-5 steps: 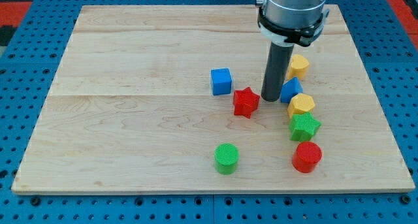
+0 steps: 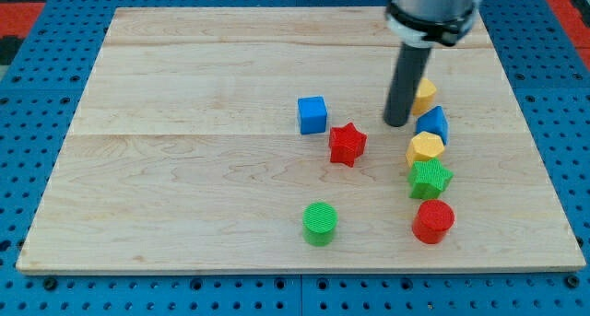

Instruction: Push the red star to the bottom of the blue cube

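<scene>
You are looking at a blue cube [image 2: 312, 114] sitting near the bench's [image 2: 184, 169] middle, with the red star [image 2: 348, 144] lying just beside it, toward the view's lower right, apart from it. The star is needing to go leftward, under the cube. There is no claw on this arm, so nothing is gripping; my tip [image 2: 397, 123] is moving, to the star's upper right, apart from it.

A push from there is risking driving the star past the cube's underside or nudging the cube itself. The green cylinder [image 2: 320, 222] is waiting lower down, well clear. Rightward, a column is crowding my tip: a yellow block [image 2: 424, 94], a blue block [image 2: 432, 123], possibly a wedge, a yellow hexagon-like block [image 2: 425, 148], a green star [image 2: 430, 179] and a red cylinder [image 2: 432, 220]. Swinging round could be scattering them.
</scene>
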Robot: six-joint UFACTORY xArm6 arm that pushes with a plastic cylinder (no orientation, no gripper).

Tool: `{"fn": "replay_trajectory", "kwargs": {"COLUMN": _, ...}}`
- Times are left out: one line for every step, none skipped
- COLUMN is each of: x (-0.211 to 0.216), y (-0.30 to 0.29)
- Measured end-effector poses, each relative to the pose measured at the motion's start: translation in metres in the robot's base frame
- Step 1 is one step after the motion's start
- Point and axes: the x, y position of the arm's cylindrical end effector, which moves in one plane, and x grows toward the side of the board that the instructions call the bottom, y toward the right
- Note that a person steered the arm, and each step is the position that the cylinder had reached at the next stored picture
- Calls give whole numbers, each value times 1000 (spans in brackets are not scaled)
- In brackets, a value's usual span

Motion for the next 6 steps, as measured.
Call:
{"fn": "replay_trajectory", "kwargs": {"x": 0, "y": -14}}
{"fn": "replay_trajectory", "kwargs": {"x": 15, "y": -9}}
{"fn": "replay_trajectory", "kwargs": {"x": 31, "y": -2}}
{"fn": "replay_trajectory", "kwargs": {"x": 65, "y": -27}}
{"fn": "replay_trajectory", "kwargs": {"x": 80, "y": -67}}
{"fn": "replay_trajectory", "kwargs": {"x": 80, "y": -88}}
